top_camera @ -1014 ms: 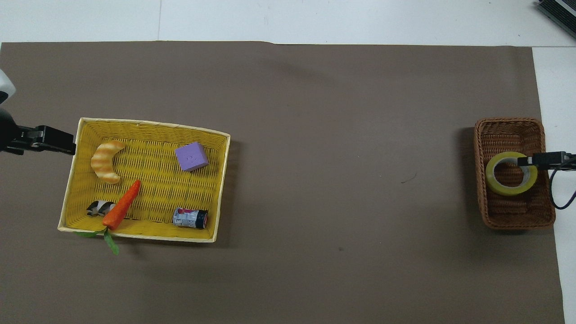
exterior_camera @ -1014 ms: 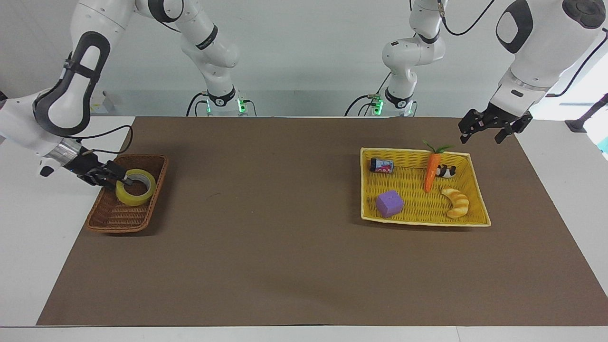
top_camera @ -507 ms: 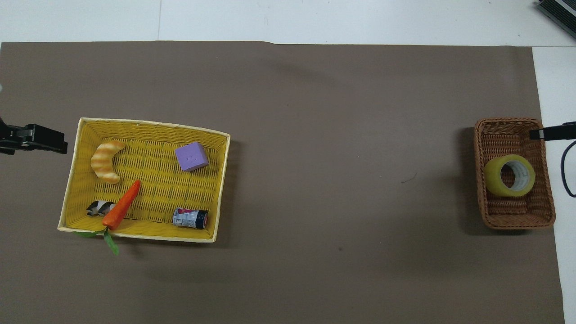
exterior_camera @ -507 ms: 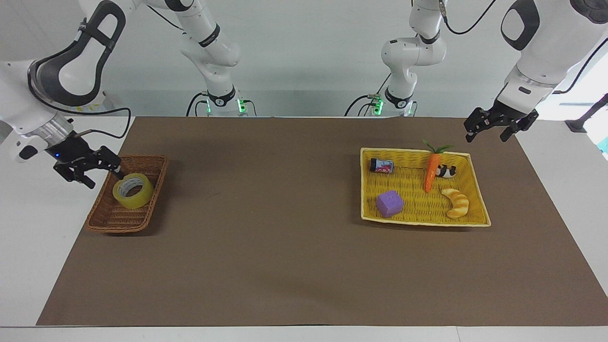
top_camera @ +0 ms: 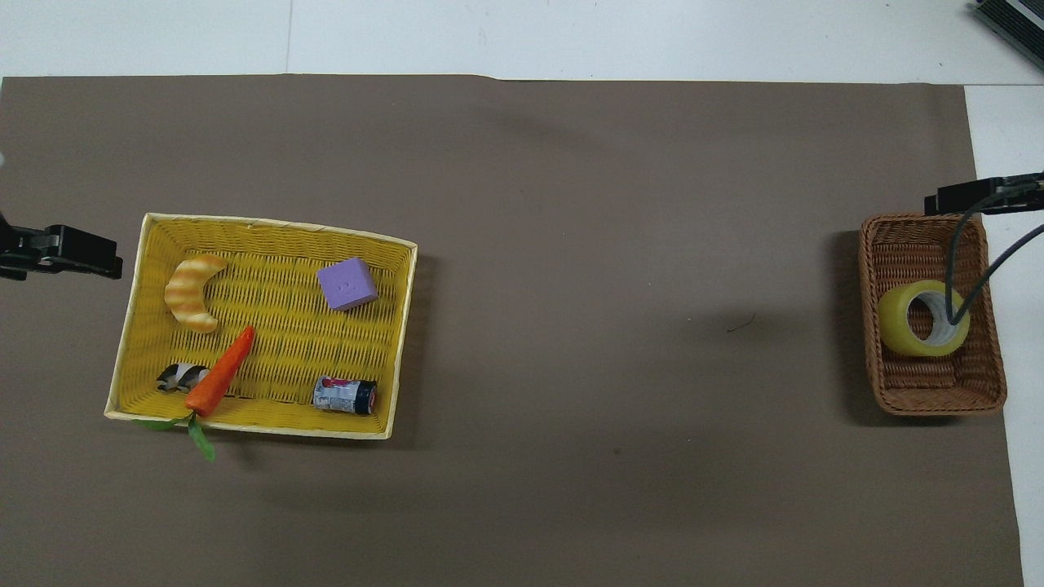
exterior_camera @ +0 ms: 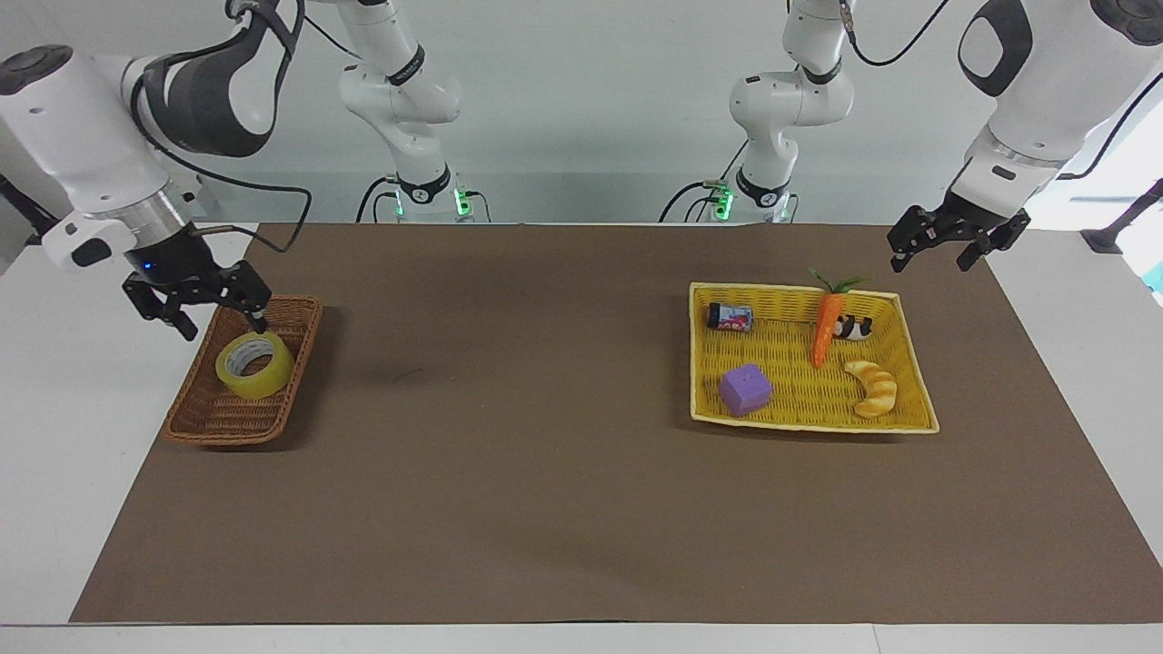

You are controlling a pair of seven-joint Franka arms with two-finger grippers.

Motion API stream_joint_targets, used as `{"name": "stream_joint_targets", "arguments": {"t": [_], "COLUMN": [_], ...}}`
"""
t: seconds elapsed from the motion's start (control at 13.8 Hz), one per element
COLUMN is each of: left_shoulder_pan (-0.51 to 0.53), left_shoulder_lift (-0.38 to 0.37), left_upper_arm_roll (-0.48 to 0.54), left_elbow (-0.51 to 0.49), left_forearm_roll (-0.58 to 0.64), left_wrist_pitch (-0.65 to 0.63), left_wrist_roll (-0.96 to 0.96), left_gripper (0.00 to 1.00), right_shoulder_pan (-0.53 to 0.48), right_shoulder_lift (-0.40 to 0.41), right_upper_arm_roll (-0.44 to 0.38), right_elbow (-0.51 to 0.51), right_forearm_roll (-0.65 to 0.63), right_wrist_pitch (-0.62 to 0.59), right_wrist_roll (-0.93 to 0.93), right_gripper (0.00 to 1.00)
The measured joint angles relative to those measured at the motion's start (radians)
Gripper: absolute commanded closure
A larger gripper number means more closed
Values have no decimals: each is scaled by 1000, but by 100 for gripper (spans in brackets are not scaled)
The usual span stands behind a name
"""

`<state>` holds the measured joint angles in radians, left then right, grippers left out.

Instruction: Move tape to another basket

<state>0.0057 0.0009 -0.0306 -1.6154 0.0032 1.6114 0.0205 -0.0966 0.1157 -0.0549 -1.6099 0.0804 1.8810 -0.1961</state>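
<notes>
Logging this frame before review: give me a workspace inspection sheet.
Surface: brown mat on a white table.
Job's things: tape tilted in the brown basket, at the right arm's end.
Clutter: yellow tray holds purple cube, carrot, croissant, small can, black-and-white toy.
Grippers: right gripper open, over the brown basket's edge farther from the robots, holding nothing; left gripper open, waiting near the tray's corner.
Cables: black cable across the overhead view of the basket.
Surroundings: black object at the top right corner of the overhead view.
</notes>
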Motion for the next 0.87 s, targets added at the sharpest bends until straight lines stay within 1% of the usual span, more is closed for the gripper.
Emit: {"name": "stream_joint_targets", "arguments": {"t": [0.58, 0.72, 0.87], "left_shoulder_pan": [0, 0, 0], "left_shoulder_lift": [0, 0, 0], "left_upper_arm_roll": [0, 0, 0], "left_elbow": [0, 0, 0], "left_forearm_roll": [0, 0, 0], "left_wrist_pitch": [0, 0, 0], "left_wrist_roll": [0, 0, 0], "left_gripper": [0, 0, 0], "right_shoulder_pan": [266, 311, 313], "right_shoulder_lift": [-90, -118, -137], "right_upper_arm_roll": [4, 5, 2], "right_elbow": [0, 3, 42], "right_forearm_roll": [-134, -142, -142], "right_wrist_pitch": [-160, -198, -264], "right_wrist_roll": [470, 519, 522], "right_gripper": [0, 0, 0]}}
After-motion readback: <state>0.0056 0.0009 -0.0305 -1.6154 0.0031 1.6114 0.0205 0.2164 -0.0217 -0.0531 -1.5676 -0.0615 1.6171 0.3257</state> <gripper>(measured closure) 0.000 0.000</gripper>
